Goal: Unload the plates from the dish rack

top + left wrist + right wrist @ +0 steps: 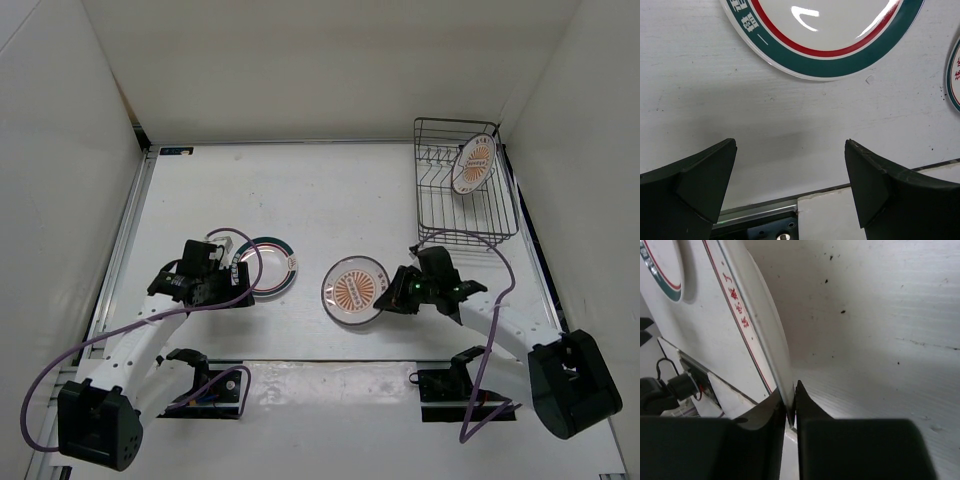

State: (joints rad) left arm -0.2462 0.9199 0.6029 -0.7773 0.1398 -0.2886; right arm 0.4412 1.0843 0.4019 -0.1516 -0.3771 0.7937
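The right arm is stretched low from its base at 5 o'clock toward 10 o'clock, and the right gripper [387, 294] is seen clamped on the 3 o'clock rim of a sunburst plate [355, 291] near the middle of the worktop [330, 190]. The left arm is bent up from 7 o'clock toward 1 o'clock, with the left gripper [790, 145] spread wide just above the worktop, short of the ringed plate [272, 265], which lies flat. A second sunburst plate [473, 163] is stood on edge in the dish rack [462, 216] at 1 o'clock
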